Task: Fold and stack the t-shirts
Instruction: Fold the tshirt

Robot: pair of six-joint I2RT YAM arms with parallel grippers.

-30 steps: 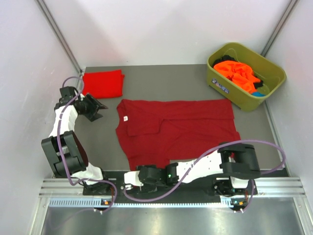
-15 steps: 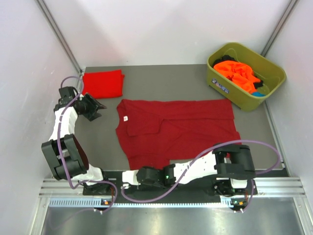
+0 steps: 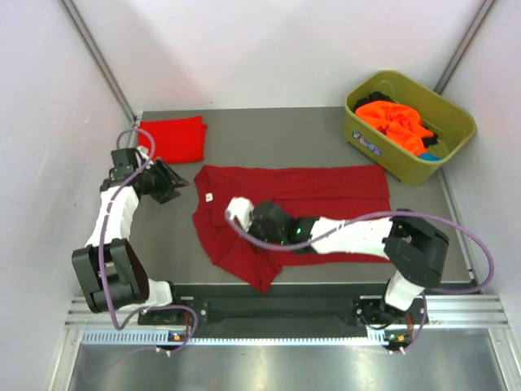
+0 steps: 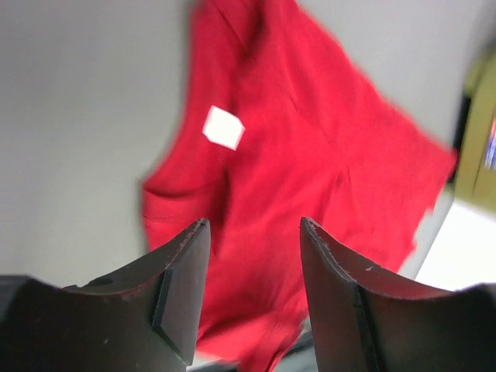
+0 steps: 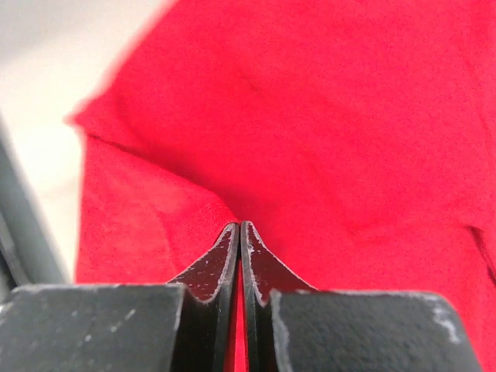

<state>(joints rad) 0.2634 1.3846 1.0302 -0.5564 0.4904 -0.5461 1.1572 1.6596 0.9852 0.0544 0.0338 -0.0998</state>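
**While the right hand point(image 3: 234, 213) pinches the crimson t-shirt point(image 3: 334, 191), the left hand point(image 3: 169, 185) waits open at the collar**

Spread across the middle of the table point(image 3: 285, 134), the crimson t-shirt runs its long axis left to right. The white label point(image 3: 209, 196) marks the collar at the left end, and a loose point of cloth trails toward the near edge. The right hand sits over that left end, just right of the label, its jaws pressed fully together. The wrist view shows a ridge of red cloth gathered up to the fingertips, so it appears to hold a fold of the shirt. Whether that fold is a sleeve or a hem corner cannot be told. Most of the shirt lies to the right of this hand and beyond it, so I judge any fold would be carried that way. The left hand is the nearer one to the collar edge. It hovers just beside the edge, over bare table, jaws well apart and holding nothing, with the label in sight ahead of them.

Farther out, a folded red t-shirt point(image 3: 171, 138) lies at the far left corner. Orange t-shirts point(image 3: 395, 120) fill the tub point(image 3: 391, 159) at the far right. The right arm covers much of the shirt's near half, the left wrist view is blurred, and the dark items in the tub are too small to name.
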